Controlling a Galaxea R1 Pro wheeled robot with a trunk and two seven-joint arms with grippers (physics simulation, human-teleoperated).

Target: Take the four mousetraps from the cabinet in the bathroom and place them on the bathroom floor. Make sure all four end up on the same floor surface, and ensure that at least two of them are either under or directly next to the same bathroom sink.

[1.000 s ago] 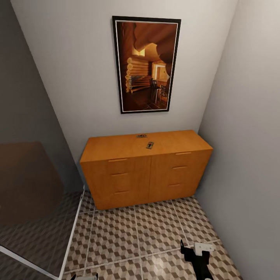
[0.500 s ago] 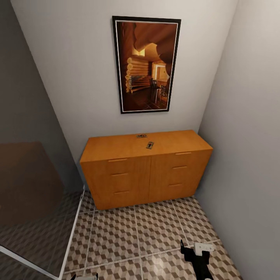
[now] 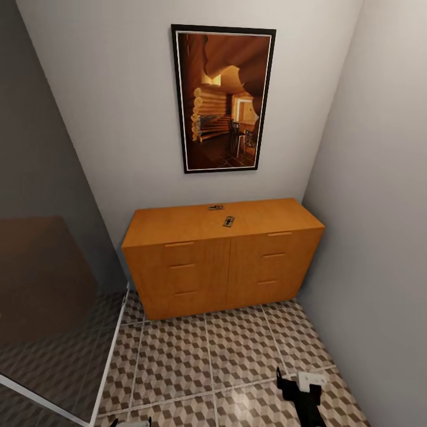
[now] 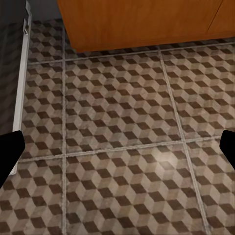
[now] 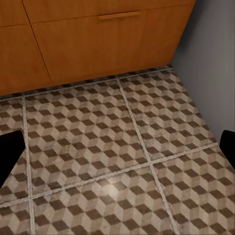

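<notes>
On top of the wide, low orange-brown wooden cabinet (image 3: pixel 223 255) lie two small flat brown mousetraps with dark metal parts, one (image 3: pixel 228 222) near the middle of the top and the other (image 3: pixel 216 207) just behind it, toward the wall with the dark-framed picture (image 3: pixel 223 98). Both sit well apart from my claws and above them, on the far side of the cube-patterned brown, beige and white tiled floor (image 3: pixel 196 362). The nearer trap's long axis runs roughly front to back across the cabinet top; the rear one lies more crosswise. My right claw (image 3: pixel 295 386) hangs low over the tiles, closer to the cabinet's right half. Its black fingertips (image 5: pixel 10 147) stand wide apart and hold nothing. My left claw's fingertips (image 4: pixel 9 147) are likewise spread and hold nothing.
</notes>
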